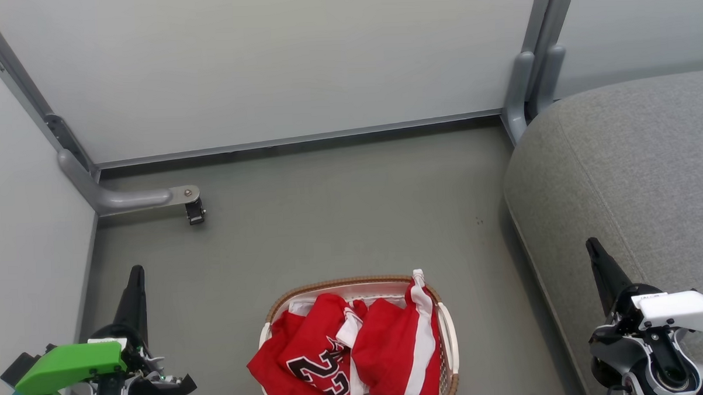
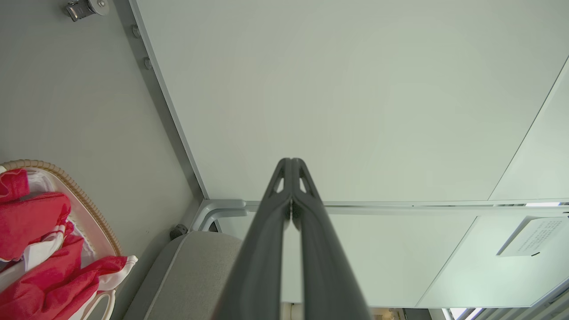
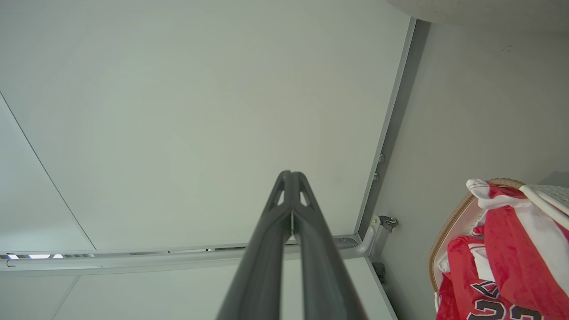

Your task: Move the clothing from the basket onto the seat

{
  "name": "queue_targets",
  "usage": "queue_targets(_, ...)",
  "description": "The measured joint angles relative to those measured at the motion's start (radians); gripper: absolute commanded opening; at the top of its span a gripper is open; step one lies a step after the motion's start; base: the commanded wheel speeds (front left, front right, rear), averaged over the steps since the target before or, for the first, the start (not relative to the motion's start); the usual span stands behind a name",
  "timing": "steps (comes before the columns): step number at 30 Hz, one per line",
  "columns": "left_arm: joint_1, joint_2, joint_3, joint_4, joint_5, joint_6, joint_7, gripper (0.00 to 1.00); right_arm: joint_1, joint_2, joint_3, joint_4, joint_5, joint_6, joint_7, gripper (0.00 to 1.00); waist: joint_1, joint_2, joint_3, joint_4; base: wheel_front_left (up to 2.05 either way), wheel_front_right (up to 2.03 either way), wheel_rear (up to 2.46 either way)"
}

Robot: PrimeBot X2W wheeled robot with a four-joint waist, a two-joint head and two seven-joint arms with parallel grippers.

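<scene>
Red clothing (image 1: 357, 352) with white stripes and a black-and-white 23 is piled in the white basket (image 1: 450, 334) with a brown rim, on the floor at the bottom centre of the head view. The same clothing (image 2: 35, 249) shows at the lower left of the left wrist view, and the clothing (image 3: 502, 266) lies at the lower right of the right wrist view. The grey seat (image 1: 631, 182) fills the right side. My left gripper (image 1: 135, 275) stands shut at the lower left, left of the basket. My right gripper (image 1: 593, 248) is shut, in front of the seat. Both grippers hold nothing.
Pale partition walls (image 1: 265, 66) close off the back and left. A grey metal foot with a small caster (image 1: 195, 212) juts onto the floor at the left. Another grey post (image 1: 520, 92) stands by the seat's far corner. Grey floor (image 1: 340, 209) lies between basket and wall.
</scene>
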Motion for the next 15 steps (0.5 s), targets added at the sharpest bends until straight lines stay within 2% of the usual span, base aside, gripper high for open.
queue_targets(15, 0.0, 0.0, 0.0, 0.0, 0.0, 0.0, 0.0, 0.0, 0.0, 0.0, 0.0, 0.0, 0.0, 0.0, 0.0, 0.0, 0.0, 0.0, 0.0, 0.0, 0.0, 0.0, 0.0)
